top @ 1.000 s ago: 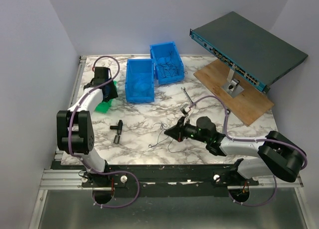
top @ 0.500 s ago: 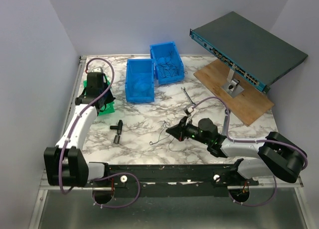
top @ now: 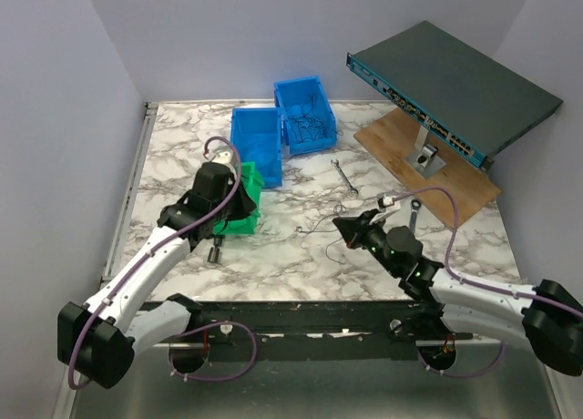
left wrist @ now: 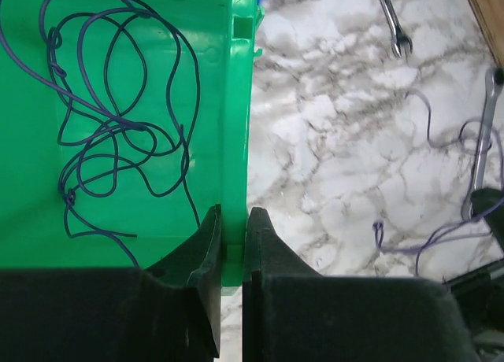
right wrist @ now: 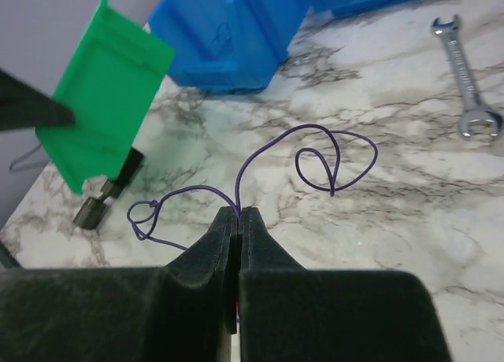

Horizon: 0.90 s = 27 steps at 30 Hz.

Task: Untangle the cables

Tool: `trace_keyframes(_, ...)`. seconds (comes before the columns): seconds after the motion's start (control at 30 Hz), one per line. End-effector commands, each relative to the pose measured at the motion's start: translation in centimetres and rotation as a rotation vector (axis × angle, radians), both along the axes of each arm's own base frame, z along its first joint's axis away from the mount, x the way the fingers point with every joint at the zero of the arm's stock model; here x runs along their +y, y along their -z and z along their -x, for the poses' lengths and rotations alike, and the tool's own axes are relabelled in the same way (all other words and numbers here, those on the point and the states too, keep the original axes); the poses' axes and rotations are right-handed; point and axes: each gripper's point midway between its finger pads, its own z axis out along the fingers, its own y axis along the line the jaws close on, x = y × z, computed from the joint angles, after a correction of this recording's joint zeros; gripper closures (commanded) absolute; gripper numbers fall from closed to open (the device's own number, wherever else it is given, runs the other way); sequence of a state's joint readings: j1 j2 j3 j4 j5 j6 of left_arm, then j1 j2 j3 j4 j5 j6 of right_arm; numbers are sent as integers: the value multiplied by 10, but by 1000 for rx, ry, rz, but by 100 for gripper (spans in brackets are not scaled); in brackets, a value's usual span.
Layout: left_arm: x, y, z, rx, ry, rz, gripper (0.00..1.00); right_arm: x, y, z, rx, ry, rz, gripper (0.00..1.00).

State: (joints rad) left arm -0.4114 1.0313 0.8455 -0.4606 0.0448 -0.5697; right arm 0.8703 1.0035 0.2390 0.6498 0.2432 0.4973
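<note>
From above, the left hand (top: 228, 196) grips a green bin (top: 248, 178) by one wall, just in front of two blue bins (top: 255, 146); whether the green bin touches the marble bench (top: 182, 137) cannot be told here. The right hand (top: 342, 226) sits low over the middle of the bench, and a hair-thin dark strand (top: 319, 224) trails left from its tips, well apart from the green bin. A silver wrench (top: 344, 178) lies behind it. In the left wrist view the left hand (left wrist: 232, 220) is pinching the green bin's wall (left wrist: 240, 102), one finger on each side. On the bin's floor lie the cables (left wrist: 118, 126): very thin blue-violet wire in loose, overlapping curls, crossing itself many times, with small tight kinks at a few spots. Out over the marble to the right the strand (left wrist: 441, 232) shows as faint purple loops. In the right wrist view the right hand (right wrist: 238, 214) is pressed together, pinching the strand (right wrist: 331, 153). From the tips it arcs up and right into two open loops, while another length runs left to a small curl (right wrist: 142, 212) in the air above the bench. The green bin (right wrist: 106, 102) appears tilted at the left.
</note>
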Motion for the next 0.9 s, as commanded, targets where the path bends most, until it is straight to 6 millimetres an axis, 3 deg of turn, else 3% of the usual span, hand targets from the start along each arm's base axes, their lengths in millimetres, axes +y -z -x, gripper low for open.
trace_keyframes(0.0,-42,12,27,22,82,59,100,-50,18,-9,34,239,50,99)
trace_keyframes(0.23,-113,42,50,53,167,106,100,-64,16,-6,18,284,29,99)
trace_keyframes(0.5,-188,54,36,58,216,-15,100,-75,14,-6,25,326,43,99)
trace_keyframes(0.57,-196,60,35,75,223,-77,90,-78,11,-4,31,329,44,99)
trace_keyframes(0.7,-209,45,40,19,279,-43,50,-81,5,2,53,319,57,99)
trace_keyframes(0.87,-194,23,44,-33,290,-35,34,-71,-8,17,136,232,57,99)
